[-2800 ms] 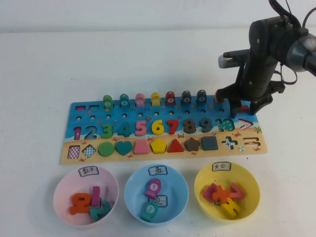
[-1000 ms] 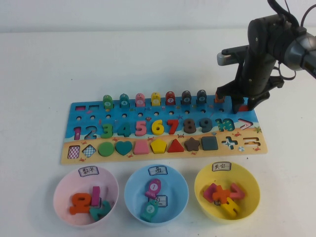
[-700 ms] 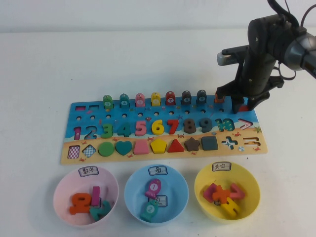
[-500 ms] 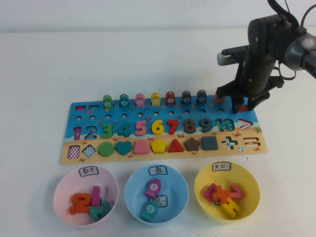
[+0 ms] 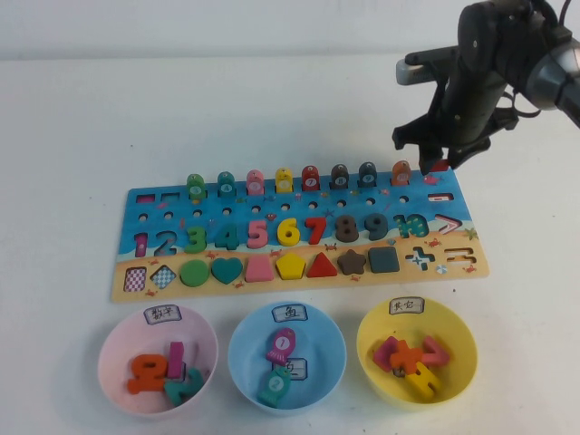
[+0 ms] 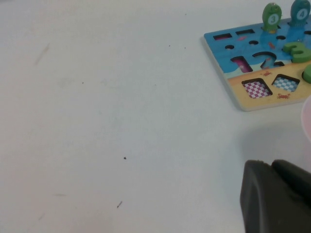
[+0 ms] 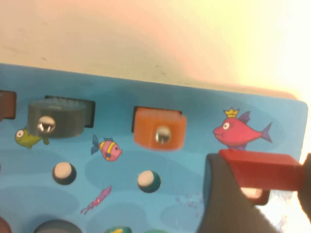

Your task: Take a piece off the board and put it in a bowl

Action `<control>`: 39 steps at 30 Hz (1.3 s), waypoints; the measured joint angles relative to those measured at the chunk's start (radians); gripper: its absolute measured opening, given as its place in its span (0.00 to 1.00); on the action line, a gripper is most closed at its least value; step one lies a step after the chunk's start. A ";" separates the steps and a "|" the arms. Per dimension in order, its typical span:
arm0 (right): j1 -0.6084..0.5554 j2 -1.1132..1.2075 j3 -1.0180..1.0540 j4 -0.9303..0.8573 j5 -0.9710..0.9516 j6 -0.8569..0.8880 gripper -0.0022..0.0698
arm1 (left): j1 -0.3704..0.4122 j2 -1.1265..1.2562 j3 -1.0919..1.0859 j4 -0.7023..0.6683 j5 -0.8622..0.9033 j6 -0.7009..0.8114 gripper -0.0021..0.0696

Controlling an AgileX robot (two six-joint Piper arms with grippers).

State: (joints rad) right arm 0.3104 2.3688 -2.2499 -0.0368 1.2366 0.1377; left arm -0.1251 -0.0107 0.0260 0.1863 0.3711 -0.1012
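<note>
The blue puzzle board (image 5: 122,285) lies mid-table with number, shape and fish pieces in it. My right gripper (image 5: 433,165) hangs just above the board's far right corner. It is shut on a red block piece (image 5: 439,166), lifted off the board. In the right wrist view the red piece (image 7: 260,170) sits between the gripper's (image 7: 260,177) dark fingers, above the board's corner (image 7: 194,104). An orange fish piece (image 7: 159,133) stands in its slot beside it. My left gripper (image 6: 277,194) is shut and empty, well above the bare table left of the board.
Three bowls stand in front of the board: pink (image 5: 109,349), blue (image 5: 240,349) and yellow (image 5: 367,340), each holding a few pieces. A row of fish pegs (image 5: 283,179) lines the board's far edge. White table lies all around.
My right gripper has risen and moved back from the board's far right corner with the red piece in it. The orange fish piece there now shows.
</note>
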 joint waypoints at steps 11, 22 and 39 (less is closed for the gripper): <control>0.000 -0.034 0.028 0.009 0.000 -0.002 0.42 | 0.000 0.000 0.000 0.012 0.002 0.000 0.02; 0.002 -0.333 0.375 0.059 0.000 -0.004 0.42 | 0.000 0.000 0.000 0.014 0.002 0.000 0.02; 0.243 -0.832 0.943 0.068 -0.198 0.034 0.42 | 0.000 0.000 0.000 0.015 0.002 0.000 0.02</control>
State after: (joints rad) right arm 0.5532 1.5372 -1.3070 0.0310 1.0384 0.1721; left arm -0.1251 -0.0107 0.0260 0.2016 0.3727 -0.1012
